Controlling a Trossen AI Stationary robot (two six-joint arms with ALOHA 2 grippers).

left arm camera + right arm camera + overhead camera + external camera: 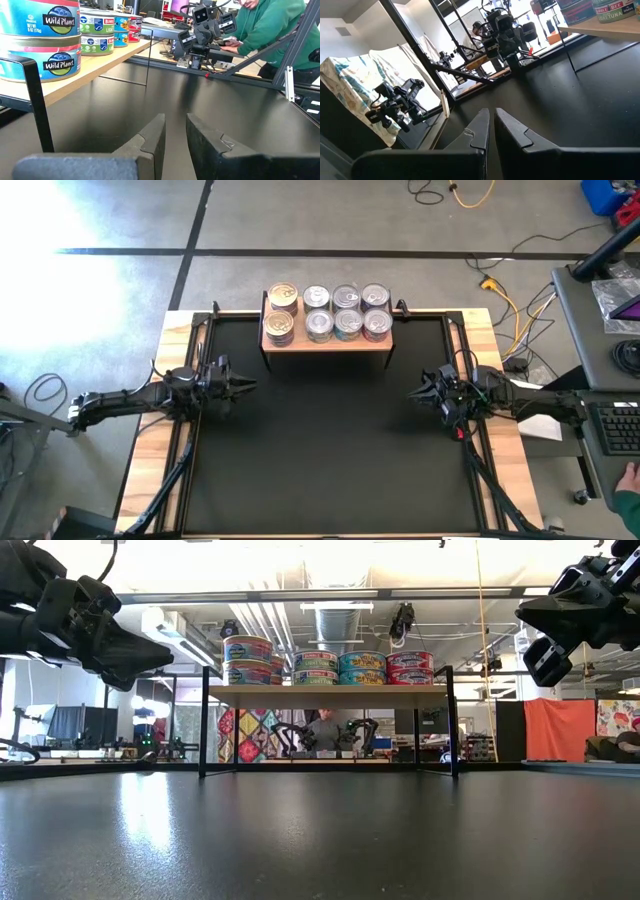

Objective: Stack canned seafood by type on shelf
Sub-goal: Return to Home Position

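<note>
The canned seafood (330,312) stands on the light-wood shelf (325,343) at the table's far edge, in two-high stacks. The gold-lidded tins (281,296) are at the left and the silver-lidded ones (346,298) to their right. The low view shows the blue-labelled stack (248,660) beside green, teal and red stacks (362,668). My left gripper (250,385) (175,117) hovers at the table's left, pointing level, with a narrow gap between its fingers and nothing in it. My right gripper (412,392) (492,112) hovers at the right, shut and empty.
The black tabletop (320,460) has wooden side strips (150,450). A person in a green top (270,30) sits beyond the right edge at a desk with a keyboard (620,430). Cables (510,305) lie on the floor behind the table.
</note>
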